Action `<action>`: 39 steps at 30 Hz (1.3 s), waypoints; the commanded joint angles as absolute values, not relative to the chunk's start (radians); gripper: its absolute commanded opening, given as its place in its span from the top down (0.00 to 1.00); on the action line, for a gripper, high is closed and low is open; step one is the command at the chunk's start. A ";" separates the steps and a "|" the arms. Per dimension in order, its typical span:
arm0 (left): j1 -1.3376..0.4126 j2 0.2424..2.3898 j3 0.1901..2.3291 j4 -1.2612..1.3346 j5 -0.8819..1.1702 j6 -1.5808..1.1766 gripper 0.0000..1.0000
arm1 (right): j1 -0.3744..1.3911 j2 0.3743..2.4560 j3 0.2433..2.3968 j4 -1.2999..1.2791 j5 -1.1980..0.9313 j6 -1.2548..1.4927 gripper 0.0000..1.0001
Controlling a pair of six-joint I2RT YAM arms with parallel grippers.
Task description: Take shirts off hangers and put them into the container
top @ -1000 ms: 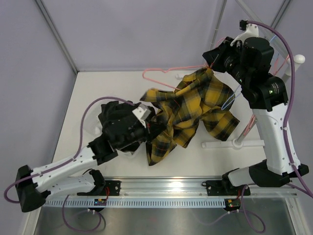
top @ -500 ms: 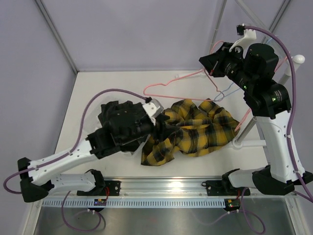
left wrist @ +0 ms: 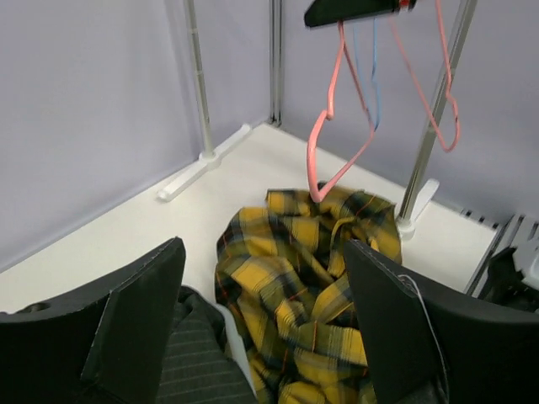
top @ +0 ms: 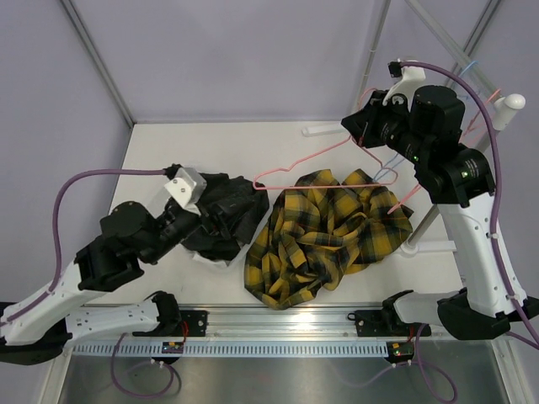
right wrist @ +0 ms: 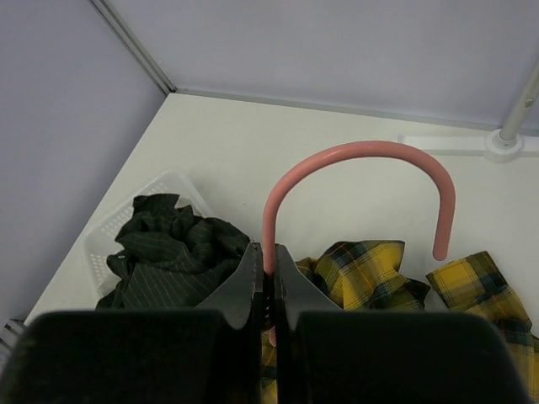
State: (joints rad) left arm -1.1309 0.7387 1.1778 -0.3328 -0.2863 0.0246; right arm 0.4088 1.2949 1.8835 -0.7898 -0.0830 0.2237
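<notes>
The yellow-and-black plaid cloth shirt (top: 328, 236) lies off its hanger in a crumpled heap on the white table (top: 168, 151), not in the tub. Its long axis runs from near-left to far-right, and its near hem comes close to the table's near edge. Bare tabletop is left far of it and along the left side.

Just left of it, the shallow translucent plastic container (right wrist: 114, 227) holds the black pinstriped shirt (top: 223, 215). The left gripper (left wrist: 261, 320) hangs over that shirt, jaws spread wide with nothing between them.

The right gripper (right wrist: 268, 286) is clamped on the hook of a thin pink wire hanger (top: 312, 164). The hanger slopes from far-right down to the left, above the plaid heap's far edge.
</notes>
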 commanded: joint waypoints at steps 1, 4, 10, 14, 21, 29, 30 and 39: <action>-1.135 0.795 1.189 -0.347 -0.279 0.107 0.20 | 0.436 1.273 1.896 -0.805 -0.121 0.180 1.00; -1.135 0.825 1.203 -0.322 -0.265 0.117 0.20 | 0.459 1.275 1.899 -0.810 -0.111 0.167 1.00; -1.135 0.868 1.244 -0.307 -0.213 0.104 0.20 | 0.497 1.281 1.902 -0.805 -0.100 0.155 1.00; -1.135 0.908 1.267 -0.298 -0.180 0.087 0.21 | 0.531 1.275 1.888 -0.796 -0.089 0.140 1.00; -1.134 0.959 1.279 -0.264 -0.106 0.011 0.39 | 0.548 1.221 1.815 -0.741 -0.064 0.120 1.00; -1.120 0.992 1.299 -0.278 -0.038 -0.081 1.00 | 0.548 1.178 1.784 -0.716 -0.066 0.120 1.00; -1.120 0.994 1.307 -0.282 -0.034 -0.087 1.00 | 0.548 1.178 1.789 -0.721 -0.074 0.117 1.00; -1.109 1.029 1.396 -0.296 -0.244 -0.005 1.00 | 0.548 0.975 1.792 -0.769 -0.119 0.231 0.01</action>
State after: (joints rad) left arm -1.1206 1.0019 1.3136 -0.3420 -0.1532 -0.0586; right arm 0.5411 1.0962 1.7794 -0.7914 -0.0288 0.1726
